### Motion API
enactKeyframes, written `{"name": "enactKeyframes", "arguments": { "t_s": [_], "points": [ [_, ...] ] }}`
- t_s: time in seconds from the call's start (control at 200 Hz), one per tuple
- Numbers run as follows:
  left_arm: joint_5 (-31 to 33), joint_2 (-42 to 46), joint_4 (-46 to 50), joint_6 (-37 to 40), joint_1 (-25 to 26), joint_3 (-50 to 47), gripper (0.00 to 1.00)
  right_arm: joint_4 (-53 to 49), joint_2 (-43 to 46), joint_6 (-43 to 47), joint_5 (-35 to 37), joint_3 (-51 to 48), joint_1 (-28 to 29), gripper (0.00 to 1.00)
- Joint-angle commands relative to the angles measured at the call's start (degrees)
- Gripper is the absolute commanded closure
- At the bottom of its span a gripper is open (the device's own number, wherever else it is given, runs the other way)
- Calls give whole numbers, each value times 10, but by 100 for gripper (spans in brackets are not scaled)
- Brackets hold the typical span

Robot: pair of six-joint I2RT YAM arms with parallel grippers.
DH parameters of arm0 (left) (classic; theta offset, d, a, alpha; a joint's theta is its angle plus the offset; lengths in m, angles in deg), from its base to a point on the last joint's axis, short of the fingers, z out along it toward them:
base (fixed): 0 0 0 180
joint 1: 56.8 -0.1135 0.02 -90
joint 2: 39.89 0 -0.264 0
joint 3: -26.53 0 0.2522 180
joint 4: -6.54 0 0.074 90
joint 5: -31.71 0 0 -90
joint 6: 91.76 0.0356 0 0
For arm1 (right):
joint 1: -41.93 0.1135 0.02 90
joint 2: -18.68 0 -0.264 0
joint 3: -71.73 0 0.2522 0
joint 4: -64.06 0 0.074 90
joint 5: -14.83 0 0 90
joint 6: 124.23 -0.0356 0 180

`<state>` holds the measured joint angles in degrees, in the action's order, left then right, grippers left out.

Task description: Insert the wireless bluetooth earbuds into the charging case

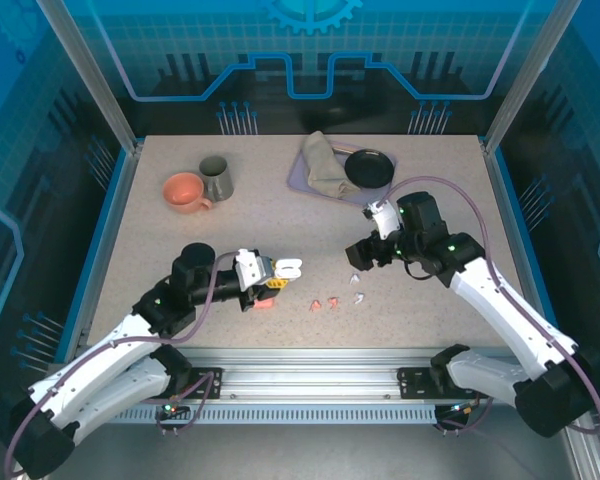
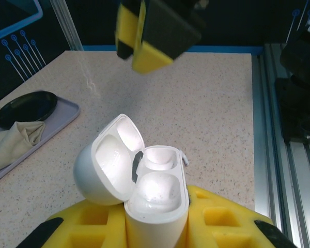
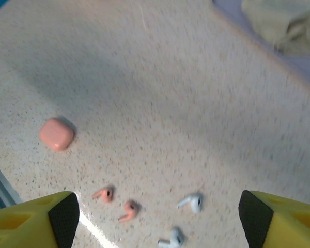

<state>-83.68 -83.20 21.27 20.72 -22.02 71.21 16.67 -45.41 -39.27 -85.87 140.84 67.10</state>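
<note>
The two white earbuds (image 3: pixel 192 202) and the two salmon-pink earbuds (image 3: pixel 129 209) lie loose on the worktop (image 1: pixel 280 200). They are close together in a small group, between the two arms and toward the near edge. They look very light, hard and smooth, so I judge they can slip or jump away if they are pinched too strongly. The rounded head is probably the better place to take hold, because the thin stem then stays free to enter its socket.

The right hand (image 3: pixel 159 214) hovers above them with its fingers spread wide and nothing between them. The white charging case (image 2: pixel 155 201) is off the worktop, clamped upright in the left hand (image 1: pixel 263 272), with its lid folded back. A closed pink case (image 3: pixel 56 134) rests on the worktop near that hand.

The left wrist view shows the inside of the white case, and both sockets are empty; in the top view this is too small to tell. The right wrist view shows how each stem points. The top view gives the relation: the earbuds are near the held case, but apart from it
</note>
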Motion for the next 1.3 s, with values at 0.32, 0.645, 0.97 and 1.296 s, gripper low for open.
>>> {"name": "enactKeyframes", "arguments": {
  "t_s": [0.32, 0.645, 0.97, 1.296],
  "points": [
    [1, 9, -6, -10, 4, 8, 100, -57, -142, -79, 24, 0, -17, 23],
    [0, 11, 3, -10, 5, 9, 100, -27, -225, -86, 5, 2, -18, 32],
    [1, 12, 5, -9, 4, 10, 100, -25, -283, -92, 0, 17, -18, 45],
    [-2, 11, 10, -9, 5, 13, 100, -10, -318, -95, -3, 28, -18, 49]
  ]
}}
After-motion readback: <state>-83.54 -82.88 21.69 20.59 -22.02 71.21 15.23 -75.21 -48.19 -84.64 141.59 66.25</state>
